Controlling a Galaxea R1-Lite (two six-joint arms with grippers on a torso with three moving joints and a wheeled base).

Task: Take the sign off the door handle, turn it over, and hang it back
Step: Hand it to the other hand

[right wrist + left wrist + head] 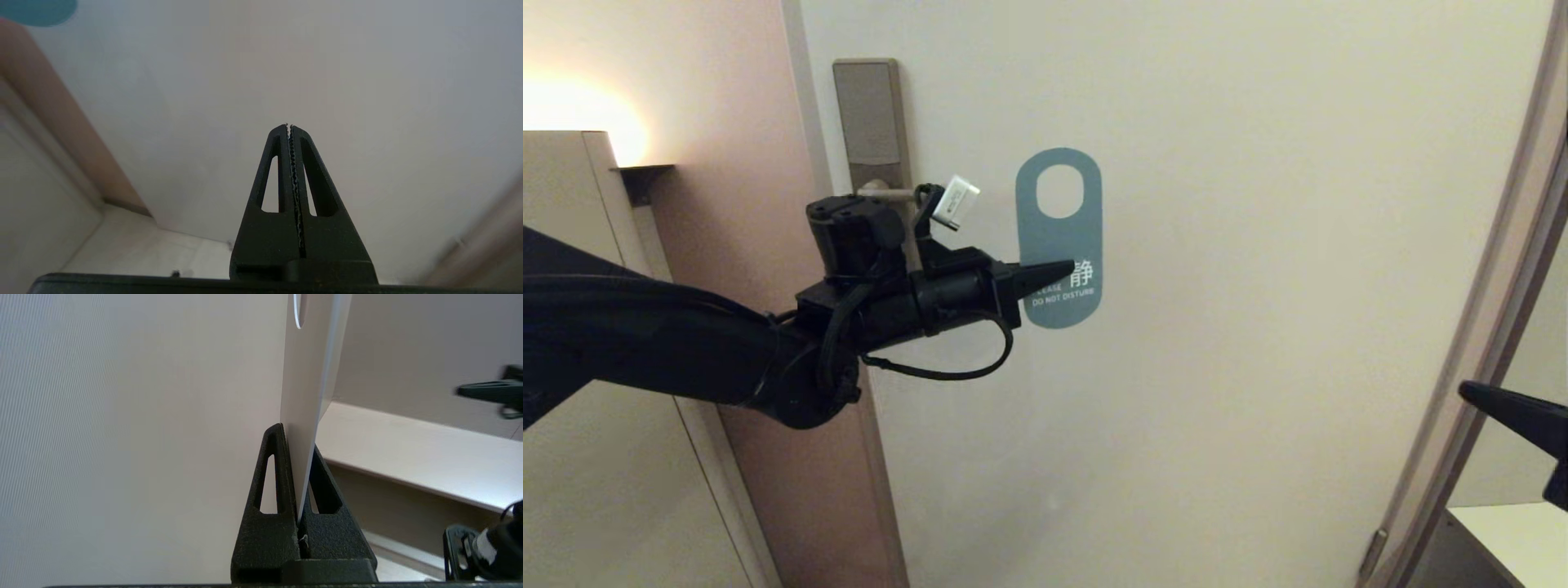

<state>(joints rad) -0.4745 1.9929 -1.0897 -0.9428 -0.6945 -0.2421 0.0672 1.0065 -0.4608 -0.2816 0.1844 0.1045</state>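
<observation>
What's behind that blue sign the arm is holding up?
Only the plain pale door shows behind the sign, also through its hole. The left pincer covers part of its lettering.

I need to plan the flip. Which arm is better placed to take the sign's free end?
Probably the right. The left gripper is clamped on the sign, blue face showing, off the door handle; the right gripper is shut, empty, low right.
</observation>
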